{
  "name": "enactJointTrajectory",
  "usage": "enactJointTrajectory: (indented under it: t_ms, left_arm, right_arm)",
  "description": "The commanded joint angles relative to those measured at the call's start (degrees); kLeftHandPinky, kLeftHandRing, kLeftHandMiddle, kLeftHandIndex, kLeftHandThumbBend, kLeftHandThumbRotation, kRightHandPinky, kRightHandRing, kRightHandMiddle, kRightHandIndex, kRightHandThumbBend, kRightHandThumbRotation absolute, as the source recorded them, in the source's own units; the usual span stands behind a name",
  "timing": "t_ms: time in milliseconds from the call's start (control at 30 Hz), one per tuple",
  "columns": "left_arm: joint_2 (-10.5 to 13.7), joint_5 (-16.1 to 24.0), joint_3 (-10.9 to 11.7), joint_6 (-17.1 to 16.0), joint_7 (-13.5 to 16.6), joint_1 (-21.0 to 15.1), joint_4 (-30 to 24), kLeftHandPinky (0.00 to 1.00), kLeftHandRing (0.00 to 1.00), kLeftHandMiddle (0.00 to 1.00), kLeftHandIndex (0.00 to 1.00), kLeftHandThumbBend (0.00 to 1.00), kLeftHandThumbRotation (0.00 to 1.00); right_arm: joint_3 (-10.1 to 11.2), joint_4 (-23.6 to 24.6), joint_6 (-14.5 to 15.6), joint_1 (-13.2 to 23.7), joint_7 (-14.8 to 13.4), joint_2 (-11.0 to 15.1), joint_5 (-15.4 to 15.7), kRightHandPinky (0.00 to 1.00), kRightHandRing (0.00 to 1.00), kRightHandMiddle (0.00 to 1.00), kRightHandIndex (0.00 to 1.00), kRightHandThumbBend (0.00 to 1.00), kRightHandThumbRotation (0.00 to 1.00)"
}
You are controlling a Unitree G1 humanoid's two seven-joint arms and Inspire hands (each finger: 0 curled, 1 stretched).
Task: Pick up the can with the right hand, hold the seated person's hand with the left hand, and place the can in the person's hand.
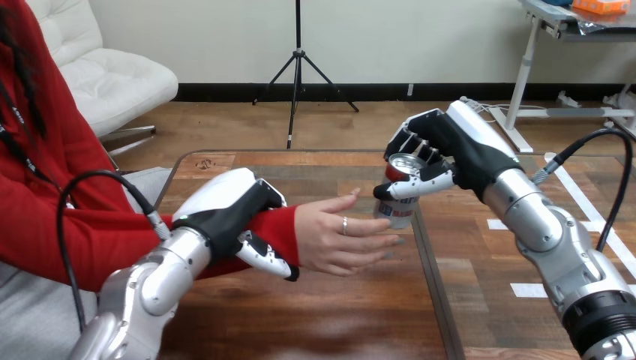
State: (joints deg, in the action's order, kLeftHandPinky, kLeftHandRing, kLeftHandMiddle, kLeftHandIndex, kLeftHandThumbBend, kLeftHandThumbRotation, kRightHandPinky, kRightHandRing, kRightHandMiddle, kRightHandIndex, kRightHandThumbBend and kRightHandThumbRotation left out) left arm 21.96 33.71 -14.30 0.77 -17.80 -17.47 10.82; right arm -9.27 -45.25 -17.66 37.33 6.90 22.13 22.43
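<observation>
My right hand (442, 146) is shut on a can (400, 196) with a silver top and red, white and blue sides, held above the table just right of the person's fingertips. The person's hand (341, 236) reaches in from the left, palm down and open, its fingertips close to the can's lower part. My left hand (232, 210) wraps over the person's wrist from above, with the thumb curled under the red sleeve. The can looks close to the person's fingers; whether they touch I cannot tell.
The wooden table (315, 315) spreads below both hands, with a seam (431, 285) running front to back under the can. The person sits at the left side.
</observation>
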Motion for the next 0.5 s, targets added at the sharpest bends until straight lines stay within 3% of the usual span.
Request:
enactJointTrajectory:
  t_ms: [0, 467]
  left_arm:
    - [-6.4, -2.0, -2.1, -4.1, 3.0, -12.1, -2.4, 0.19, 0.26, 0.34, 0.35, 0.73, 0.00]
    - [-7.7, -1.4, -3.0, -4.4, 3.1, -12.9, -1.3, 0.20, 0.26, 0.34, 0.35, 0.72, 0.00]
  right_arm:
    - [0.1, 5.6, -1.5, 12.9, -0.4, -1.6, -0.6, 0.32, 0.35, 0.42, 0.44, 0.71, 0.00]
    - [-0.1, 6.7, 0.5, 13.1, -0.3, -3.0, 0.0, 0.32, 0.35, 0.42, 0.44, 0.71, 0.00]
